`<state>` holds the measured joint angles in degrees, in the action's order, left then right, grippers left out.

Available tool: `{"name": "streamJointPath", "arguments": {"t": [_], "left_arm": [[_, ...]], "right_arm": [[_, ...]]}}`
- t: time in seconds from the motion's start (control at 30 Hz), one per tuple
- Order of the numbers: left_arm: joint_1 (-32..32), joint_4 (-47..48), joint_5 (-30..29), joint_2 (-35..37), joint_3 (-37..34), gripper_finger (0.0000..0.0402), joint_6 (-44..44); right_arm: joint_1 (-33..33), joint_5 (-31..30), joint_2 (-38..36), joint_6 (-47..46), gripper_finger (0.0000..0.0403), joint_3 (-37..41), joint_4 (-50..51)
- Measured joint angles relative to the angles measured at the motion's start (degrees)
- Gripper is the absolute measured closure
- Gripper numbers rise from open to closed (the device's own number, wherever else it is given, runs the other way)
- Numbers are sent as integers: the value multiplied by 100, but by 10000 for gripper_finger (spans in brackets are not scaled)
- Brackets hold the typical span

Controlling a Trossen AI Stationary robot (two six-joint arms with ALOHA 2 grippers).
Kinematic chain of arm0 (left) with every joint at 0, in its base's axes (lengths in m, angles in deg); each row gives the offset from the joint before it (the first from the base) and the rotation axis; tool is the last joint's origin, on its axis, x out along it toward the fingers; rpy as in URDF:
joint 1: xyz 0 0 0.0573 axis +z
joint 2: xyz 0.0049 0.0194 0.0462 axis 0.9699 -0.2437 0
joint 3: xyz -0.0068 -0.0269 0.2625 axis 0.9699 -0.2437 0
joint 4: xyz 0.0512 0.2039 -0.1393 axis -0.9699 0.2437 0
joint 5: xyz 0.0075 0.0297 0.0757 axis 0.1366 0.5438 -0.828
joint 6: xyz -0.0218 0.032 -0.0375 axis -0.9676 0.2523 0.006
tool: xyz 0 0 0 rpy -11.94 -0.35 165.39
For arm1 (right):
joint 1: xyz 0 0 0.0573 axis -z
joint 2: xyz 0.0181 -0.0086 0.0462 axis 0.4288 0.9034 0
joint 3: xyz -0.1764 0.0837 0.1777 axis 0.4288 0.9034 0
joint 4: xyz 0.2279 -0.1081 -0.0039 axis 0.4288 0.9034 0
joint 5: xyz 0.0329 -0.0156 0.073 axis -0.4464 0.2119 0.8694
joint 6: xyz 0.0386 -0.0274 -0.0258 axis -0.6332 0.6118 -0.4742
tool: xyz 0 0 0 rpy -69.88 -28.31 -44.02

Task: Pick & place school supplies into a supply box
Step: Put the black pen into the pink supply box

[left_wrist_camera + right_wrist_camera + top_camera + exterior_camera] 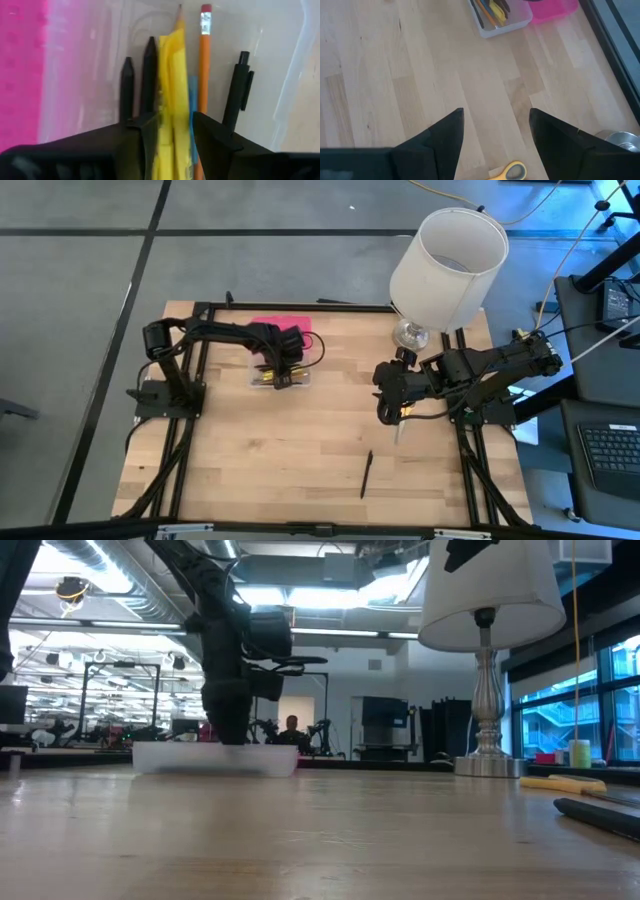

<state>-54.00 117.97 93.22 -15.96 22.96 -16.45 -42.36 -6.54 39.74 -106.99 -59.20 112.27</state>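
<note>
Your left gripper (280,370) is down inside the supply box (279,375), which sits toward the table's (300,470) far-left part with its pink lid (283,326) folded open toward the far edge. In the left wrist view its fingers (212,142) stand narrowly apart on either side of a yellow item (174,100) lying in the clear base; you cannot tell whether they actually press on it. Around that item in the box lie an orange pencil (204,60), a black pen (236,92) and two black pencils (149,75). Your right gripper (392,412) hangs above the table near the right edge, just in front of the lamp's base (411,334), with its fingers spread wide and nothing between them. Yellow-handled scissors (510,171) lie on the wood under it. One black pen (367,473) lies alone on the table toward the near edge, well apart from the box.
</note>
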Motion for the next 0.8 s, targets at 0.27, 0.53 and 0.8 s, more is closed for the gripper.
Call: {"name": "streamJointPath", "arguments": {"t": [0.27,0.53,0.8], "left_arm": [[7,167,-726,120,34,286,67],[-97,170,-300,163,32,286,-248],[-517,232,-227,639,376,293,-638]], "right_arm": [[0,0,0,0,174,0,0],[-2,7,-2,-16,174,0,0],[-2,160,-2,-23,174,0,-1]]}}
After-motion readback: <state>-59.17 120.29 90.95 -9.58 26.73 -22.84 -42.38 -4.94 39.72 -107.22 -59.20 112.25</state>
